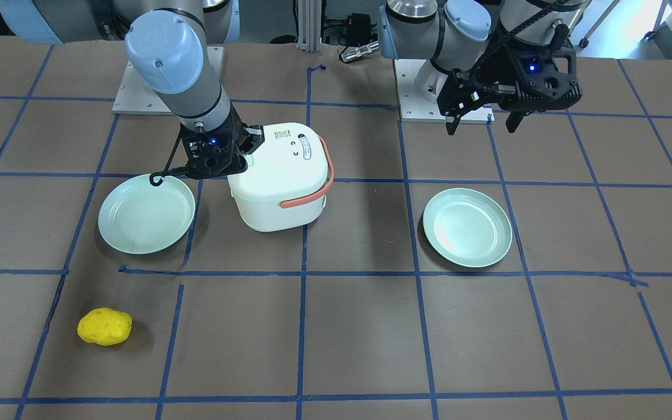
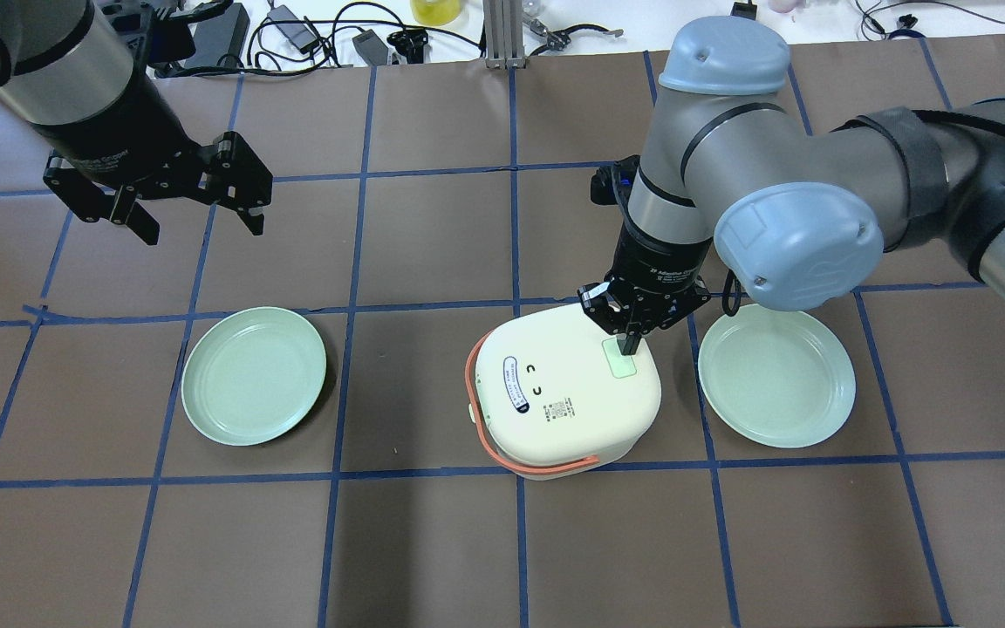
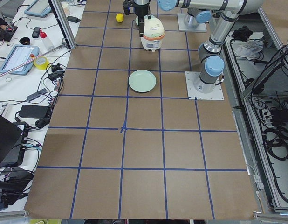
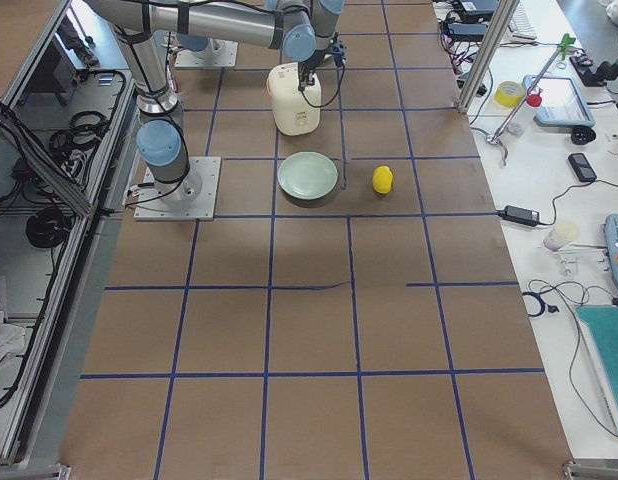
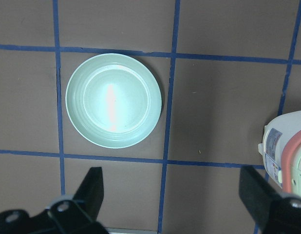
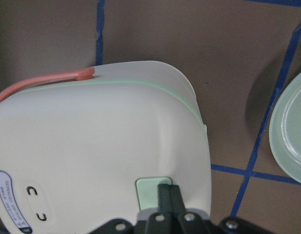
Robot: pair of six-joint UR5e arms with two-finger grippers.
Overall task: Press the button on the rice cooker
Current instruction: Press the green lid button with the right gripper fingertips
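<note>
The white rice cooker (image 2: 555,392) with a coral handle (image 2: 485,436) stands mid-table; it also shows in the front view (image 1: 280,178). Its pale mint button (image 2: 620,362) is on the lid's right part. My right gripper (image 2: 632,347) is shut, with its fingertips down on the button's far edge. In the right wrist view the closed fingers (image 6: 168,195) rest on the button (image 6: 148,192). My left gripper (image 2: 201,225) is open and empty, held high above the table at the far left, well away from the cooker.
A mint plate (image 2: 777,375) lies right of the cooker, close under my right arm. Another mint plate (image 2: 254,375) lies left of it, below my left gripper. A yellow lumpy object (image 1: 104,326) lies near the table's far side. Cables lie past the table's far edge.
</note>
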